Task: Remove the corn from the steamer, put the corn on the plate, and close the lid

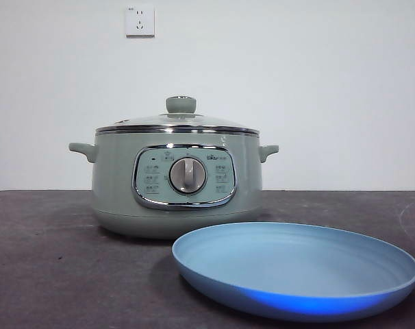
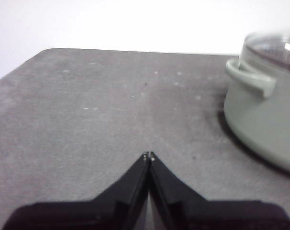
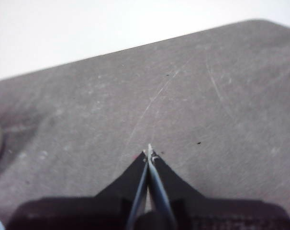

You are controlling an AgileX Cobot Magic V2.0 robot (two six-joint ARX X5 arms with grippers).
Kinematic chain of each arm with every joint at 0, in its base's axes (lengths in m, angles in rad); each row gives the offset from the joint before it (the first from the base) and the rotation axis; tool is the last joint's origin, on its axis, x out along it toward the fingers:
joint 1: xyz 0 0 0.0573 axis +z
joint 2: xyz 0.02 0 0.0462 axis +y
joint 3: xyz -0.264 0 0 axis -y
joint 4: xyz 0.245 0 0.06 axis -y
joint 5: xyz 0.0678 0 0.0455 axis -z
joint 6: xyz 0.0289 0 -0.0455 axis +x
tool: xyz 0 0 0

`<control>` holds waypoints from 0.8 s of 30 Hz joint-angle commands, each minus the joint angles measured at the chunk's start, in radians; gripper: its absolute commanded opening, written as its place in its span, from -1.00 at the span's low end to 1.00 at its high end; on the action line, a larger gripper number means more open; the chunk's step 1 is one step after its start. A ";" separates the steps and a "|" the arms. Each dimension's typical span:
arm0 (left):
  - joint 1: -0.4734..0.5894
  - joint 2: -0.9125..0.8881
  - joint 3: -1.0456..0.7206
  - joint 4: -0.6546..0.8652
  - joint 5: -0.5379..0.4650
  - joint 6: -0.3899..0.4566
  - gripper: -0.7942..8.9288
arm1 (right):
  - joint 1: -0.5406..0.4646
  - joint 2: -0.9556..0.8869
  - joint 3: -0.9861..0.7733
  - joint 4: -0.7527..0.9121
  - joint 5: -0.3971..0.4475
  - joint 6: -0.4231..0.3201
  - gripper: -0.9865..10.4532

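The sage-green steamer (image 1: 177,185) stands at the middle of the dark table, its glass lid (image 1: 178,122) with the green knob resting shut on it. The steamer also shows in the left wrist view (image 2: 262,112). The light-blue plate (image 1: 296,271) lies empty in front of it, to the right. The corn is hidden. My left gripper (image 2: 149,155) is shut and empty over bare table, left of the steamer. My right gripper (image 3: 149,152) is shut and empty over bare table. Neither gripper shows in the front view.
A white wall with a socket (image 1: 140,20) stands behind the table. The dark table (image 1: 43,260) stretches left of the steamer. Its far edge shows in the right wrist view (image 3: 135,48).
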 commanded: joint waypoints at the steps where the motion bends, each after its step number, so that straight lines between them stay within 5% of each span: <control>1: 0.003 -0.003 0.010 0.007 0.043 -0.096 -0.85 | 0.001 -0.002 -0.006 0.007 -0.064 0.109 -0.84; 14: 0.002 0.081 0.260 -0.103 0.214 -0.207 -0.85 | 0.003 0.135 0.217 -0.010 -0.284 0.156 -0.85; 21: 0.002 0.217 0.450 -0.205 0.375 -0.198 -0.85 | 0.005 0.362 0.467 -0.148 -0.494 0.018 -0.85; 24: 0.002 0.281 0.528 -0.230 0.458 -0.181 -0.85 | 0.023 0.457 0.593 -0.205 -0.523 -0.018 -0.85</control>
